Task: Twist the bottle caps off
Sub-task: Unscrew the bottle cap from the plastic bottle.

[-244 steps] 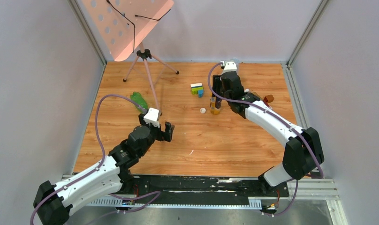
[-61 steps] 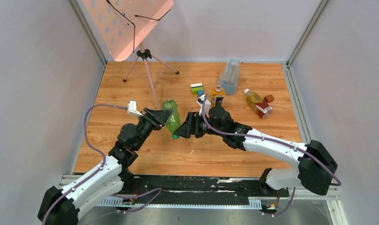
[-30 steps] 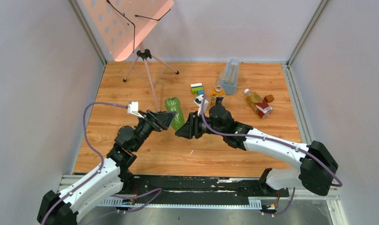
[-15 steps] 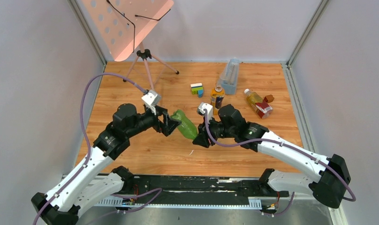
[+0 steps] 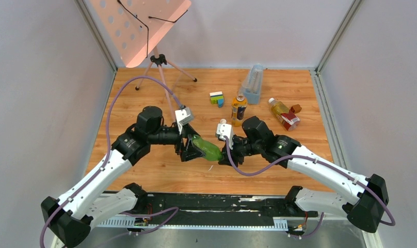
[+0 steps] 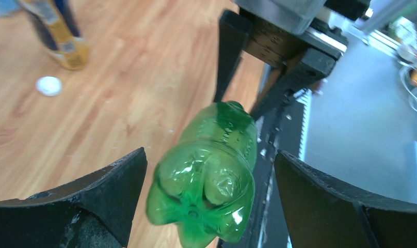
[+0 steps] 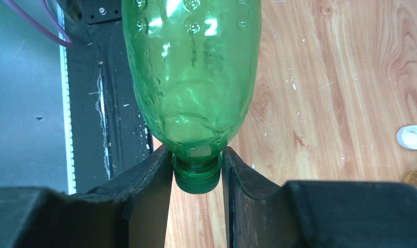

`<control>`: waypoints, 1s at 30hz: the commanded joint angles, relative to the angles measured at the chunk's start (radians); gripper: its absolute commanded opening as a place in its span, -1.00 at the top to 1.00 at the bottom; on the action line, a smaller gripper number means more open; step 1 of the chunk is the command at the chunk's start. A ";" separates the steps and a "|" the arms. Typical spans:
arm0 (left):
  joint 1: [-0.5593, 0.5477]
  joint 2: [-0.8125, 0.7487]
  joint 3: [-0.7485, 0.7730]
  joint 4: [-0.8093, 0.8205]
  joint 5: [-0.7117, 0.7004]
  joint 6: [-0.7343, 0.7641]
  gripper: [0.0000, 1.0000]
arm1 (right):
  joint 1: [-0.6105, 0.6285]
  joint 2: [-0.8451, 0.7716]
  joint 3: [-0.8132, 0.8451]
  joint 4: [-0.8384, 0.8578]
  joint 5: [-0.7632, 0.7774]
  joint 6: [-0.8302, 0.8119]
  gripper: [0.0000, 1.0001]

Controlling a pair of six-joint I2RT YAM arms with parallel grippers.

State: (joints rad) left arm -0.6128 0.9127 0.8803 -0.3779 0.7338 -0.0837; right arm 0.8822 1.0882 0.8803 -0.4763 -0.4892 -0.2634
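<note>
A green bottle [image 5: 205, 150] hangs level above the table's near middle, between the two grippers. My right gripper [image 7: 197, 161] is shut on its green cap [image 7: 197, 176], one finger on each side, with the cap on the neck. The left gripper [image 6: 210, 156] stands open around the bottle's base [image 6: 204, 191], with a gap on both sides. An amber bottle with a yellow label [image 5: 238, 108] stands upright further back. The amber bottle with a red label [image 5: 283, 114] lies at the right with a white cap [image 5: 271, 101] on it. A loose white cap [image 6: 48, 86] lies on the wood.
Multicoloured toy bricks [image 5: 216, 97] and a tall clear bluish container [image 5: 252, 82] stand at the back. A reddish-brown block [image 5: 297, 108] lies by the red-label bottle. A music stand's tripod [image 5: 160, 67] stands at the back left. A black rail [image 5: 222, 201] runs along the near edge.
The right gripper has carried the green bottle by its cap nearer and to the right. The left arm has swung round, bringing its open jaws about the bottle's base.
</note>
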 commanded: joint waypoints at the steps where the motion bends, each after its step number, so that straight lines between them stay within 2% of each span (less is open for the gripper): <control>1: -0.001 0.051 0.047 -0.068 0.193 0.073 -0.87 | -0.001 -0.026 0.042 0.005 -0.025 -0.119 1.00; 4: 0.000 0.065 0.046 -0.085 0.208 0.080 -0.70 | 0.000 -0.026 0.044 0.005 -0.032 -0.138 1.00; 12: 0.000 0.056 0.023 0.002 0.160 0.037 0.12 | -0.001 -0.017 0.048 0.005 -0.012 -0.140 1.00; 16: 0.000 0.053 0.001 0.055 0.120 0.009 0.40 | -0.001 -0.020 0.047 0.008 0.012 -0.129 0.95; 17: 0.000 0.051 -0.006 0.071 0.103 -0.001 0.45 | -0.002 -0.022 0.047 0.016 0.023 -0.118 0.87; 18: 0.000 0.049 -0.009 0.079 0.079 -0.006 0.60 | -0.001 -0.022 0.048 0.023 0.039 -0.108 0.75; 22: -0.001 0.024 -0.049 0.161 0.008 -0.054 0.98 | -0.001 -0.023 0.065 0.044 0.134 -0.015 0.38; 27: 0.000 -0.041 -0.126 0.281 -0.071 -0.097 1.00 | -0.002 -0.080 0.022 0.132 0.211 0.084 -0.20; 30: -0.001 -0.084 -0.178 0.353 -0.137 -0.129 1.00 | -0.002 -0.153 -0.043 0.224 0.238 0.148 -0.44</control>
State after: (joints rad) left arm -0.6144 0.8883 0.7448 -0.1844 0.7063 -0.1513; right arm 0.8818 1.0405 0.8825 -0.4175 -0.3229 -0.2340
